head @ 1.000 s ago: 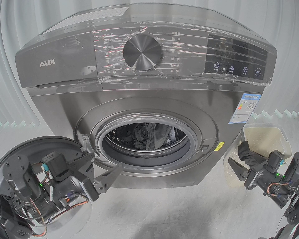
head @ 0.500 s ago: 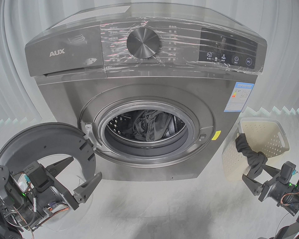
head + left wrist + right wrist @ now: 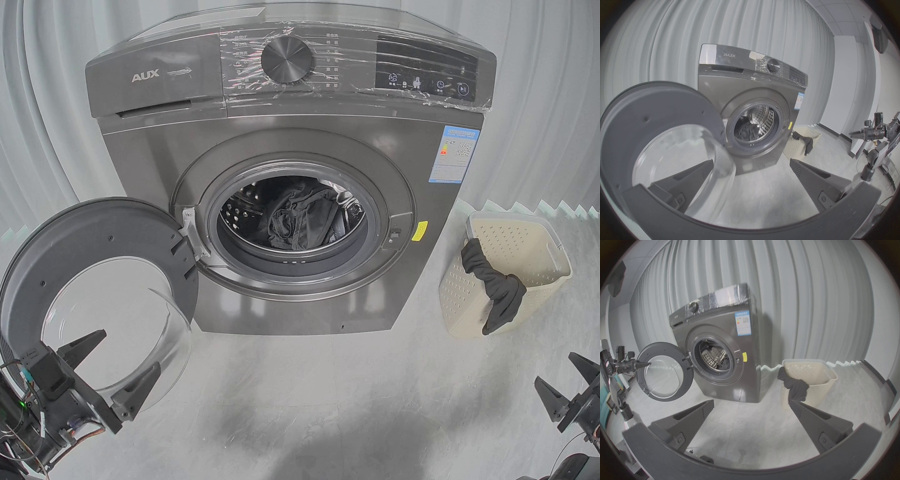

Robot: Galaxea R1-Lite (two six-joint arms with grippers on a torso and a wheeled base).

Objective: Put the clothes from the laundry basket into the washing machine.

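The grey washing machine stands with its round door swung open to the left. Dark clothes lie inside the drum. To its right on the floor sits the cream laundry basket, with a dark garment draped over its near rim. My left gripper is open and empty, low in front of the door's glass. My right gripper is open and empty, on the near side of the basket and apart from the garment. The right wrist view shows the basket and garment beyond the open right gripper.
Pale curtains hang behind the machine. Bare grey floor stretches between me and the machine. In the left wrist view, the open door is close to the open left gripper.
The whole head view has drawn back from the machine. Both grippers now sit farther from it. The right gripper, earlier at the hanging garment, is now apart from it.
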